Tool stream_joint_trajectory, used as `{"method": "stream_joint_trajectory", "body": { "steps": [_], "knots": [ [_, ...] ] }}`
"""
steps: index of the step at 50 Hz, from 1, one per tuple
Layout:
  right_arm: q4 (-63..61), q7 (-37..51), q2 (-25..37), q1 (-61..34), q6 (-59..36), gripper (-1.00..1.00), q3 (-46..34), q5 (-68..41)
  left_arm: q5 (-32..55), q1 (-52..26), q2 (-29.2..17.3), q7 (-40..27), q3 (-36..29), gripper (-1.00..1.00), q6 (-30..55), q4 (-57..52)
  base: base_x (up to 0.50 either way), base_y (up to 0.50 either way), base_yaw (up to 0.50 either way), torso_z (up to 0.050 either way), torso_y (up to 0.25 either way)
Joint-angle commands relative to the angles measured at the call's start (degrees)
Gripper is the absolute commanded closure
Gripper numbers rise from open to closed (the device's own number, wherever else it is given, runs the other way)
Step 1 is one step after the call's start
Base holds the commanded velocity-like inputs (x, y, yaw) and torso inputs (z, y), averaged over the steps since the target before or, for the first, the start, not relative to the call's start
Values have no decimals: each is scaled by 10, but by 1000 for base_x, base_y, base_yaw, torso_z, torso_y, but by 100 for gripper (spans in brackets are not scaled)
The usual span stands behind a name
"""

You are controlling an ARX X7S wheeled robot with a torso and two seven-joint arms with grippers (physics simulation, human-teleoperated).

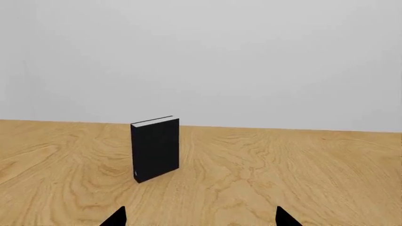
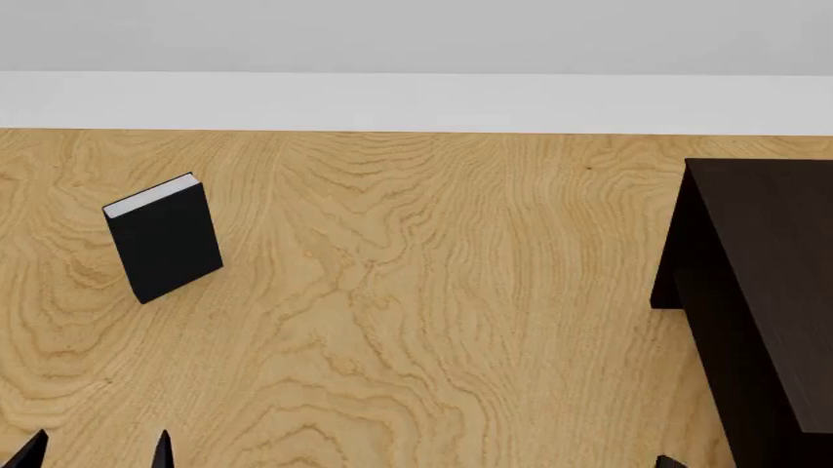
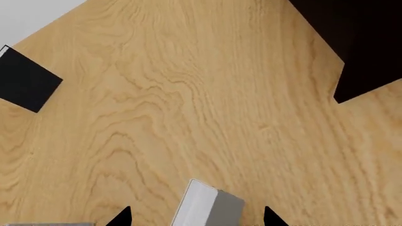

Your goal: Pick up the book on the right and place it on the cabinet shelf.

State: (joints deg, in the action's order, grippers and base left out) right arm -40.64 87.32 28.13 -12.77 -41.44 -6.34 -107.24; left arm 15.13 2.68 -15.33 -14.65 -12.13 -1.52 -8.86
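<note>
The light grey book (image 3: 207, 205) stands on the wooden table (image 3: 188, 117); it shows only in the right wrist view, out of the head view. My right gripper (image 3: 196, 219) is open, its dark fingertips (image 3: 119, 217) wide apart on either side of the book without touching it. The dark cabinet shelf (image 2: 768, 283) stands at the table's right and also shows in the right wrist view (image 3: 358, 42). My left gripper (image 1: 201, 219) is open and empty, low over the table at the front left (image 2: 94, 453).
A black book with white page edges (image 2: 163, 237) stands upright at the left, ahead of the left gripper (image 1: 155, 148), and also shows in the right wrist view (image 3: 25, 80). A thin grey sliver (image 3: 50, 224) lies at that view's edge. A white wall (image 2: 416, 97) backs the table.
</note>
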Motion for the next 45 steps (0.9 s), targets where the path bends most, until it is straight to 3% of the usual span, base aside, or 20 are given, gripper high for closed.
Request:
{"method": "stream_joint_trajectory", "body": {
  "steps": [1,27,29,45],
  "knots": [
    [28,23,12,-47,32,-100,-62,-13,4,-1,-2,0,-2,-100,-1,2,0,0,0,0,0],
    [91,24,51,-118,106,-100,-211,21,9,-7,-3,0,-5,-100,-14,24,0,0,0,0,0],
    [97,24,55,-124,115,-100,-225,22,1,-9,7,10,-5,-100,-63,77,0,0,0,0,0],
    [134,19,72,-188,167,-100,-324,15,6,-16,7,11,-6,-100,-72,98,0,0,0,0,0]
  ]
}}
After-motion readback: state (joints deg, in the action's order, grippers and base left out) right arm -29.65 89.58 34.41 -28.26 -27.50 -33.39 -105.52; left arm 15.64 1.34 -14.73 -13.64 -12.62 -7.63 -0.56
